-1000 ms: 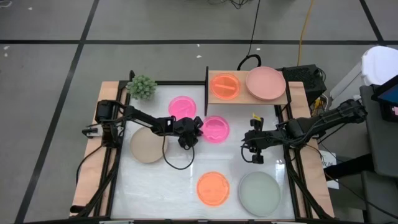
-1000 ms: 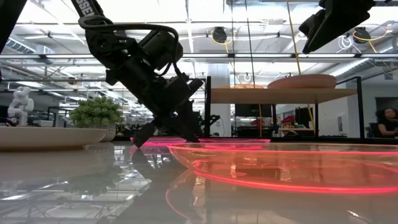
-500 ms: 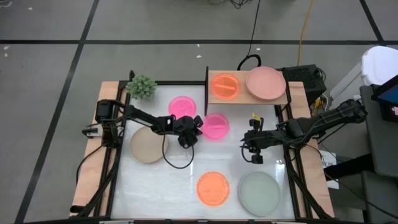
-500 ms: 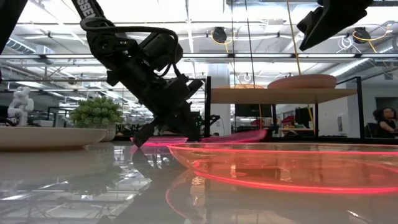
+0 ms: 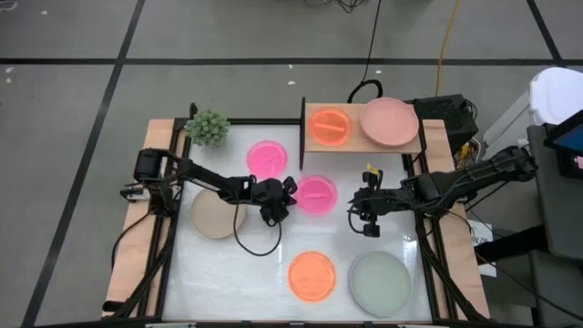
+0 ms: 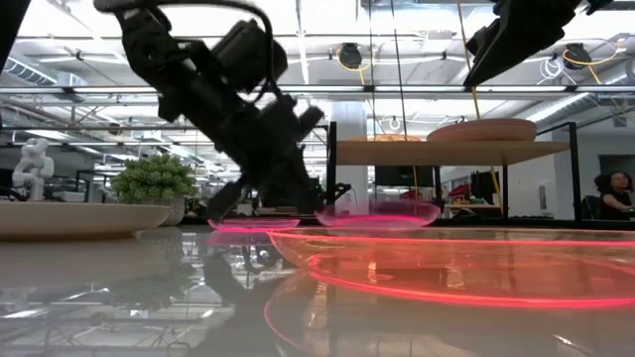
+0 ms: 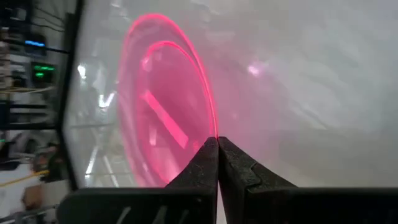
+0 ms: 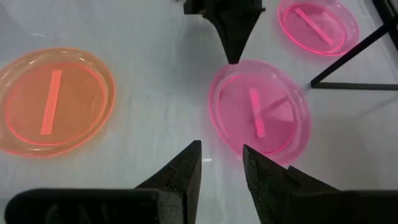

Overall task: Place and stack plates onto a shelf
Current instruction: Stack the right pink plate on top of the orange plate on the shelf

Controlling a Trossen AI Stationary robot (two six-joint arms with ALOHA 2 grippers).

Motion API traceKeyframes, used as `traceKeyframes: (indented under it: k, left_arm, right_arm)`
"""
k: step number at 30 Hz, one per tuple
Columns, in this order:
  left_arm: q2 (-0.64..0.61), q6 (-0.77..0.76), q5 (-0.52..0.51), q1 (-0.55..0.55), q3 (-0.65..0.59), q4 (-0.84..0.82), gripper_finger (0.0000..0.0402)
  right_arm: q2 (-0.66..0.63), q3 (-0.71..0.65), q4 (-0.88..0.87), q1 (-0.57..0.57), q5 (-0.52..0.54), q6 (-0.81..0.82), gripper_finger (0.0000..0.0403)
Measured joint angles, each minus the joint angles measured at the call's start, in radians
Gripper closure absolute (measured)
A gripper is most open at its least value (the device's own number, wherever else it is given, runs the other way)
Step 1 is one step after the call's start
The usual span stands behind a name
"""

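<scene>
Lifted since a second ago, the magenta plate point(image 5: 316, 194) hangs at desk centre, its nine-o'clock rim pinched in the left pincer point(image 5: 290, 191). Level carrying suits the shelf point(image 5: 362, 145) at one o'clock. Right pincer point(image 5: 354, 213) waits at three o'clock, released.

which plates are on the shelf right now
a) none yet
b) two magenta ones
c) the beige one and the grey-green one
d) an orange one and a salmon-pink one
d: in the high view the shelf carries an orange plate and, beside it, a larger salmon-pink plate; both magenta plates are off it.
</scene>
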Motion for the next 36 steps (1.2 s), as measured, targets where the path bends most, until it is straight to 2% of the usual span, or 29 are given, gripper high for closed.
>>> traceKeyframes:
  k: [10,18,26,31,36]
  left_arm:
    - [-0.146,-0.009,-0.021,-0.018,0.003,-0.030,0.0400]
    - [-0.253,-0.010,-0.025,-0.018,0.003,-0.015,0.0401]
    - [-0.288,0.004,-0.037,-0.006,0.005,0.069,0.0401]
    - [-0.288,0.010,-0.053,0.019,0.055,0.049,0.0401]
    - [-0.288,0.017,-0.053,0.036,0.162,-0.008,0.0401]
  right_arm:
    - [-0.028,0.047,0.054,0.014,0.010,-0.035,0.0303]
    - [-0.098,0.048,0.040,0.070,0.159,-0.029,0.0303]
    - [-0.139,0.048,0.056,0.121,0.161,-0.033,0.0303]
    - [-0.155,0.048,0.058,0.165,0.155,-0.028,0.0303]
    - [-0.157,0.048,0.071,0.199,0.153,-0.026,0.0303]
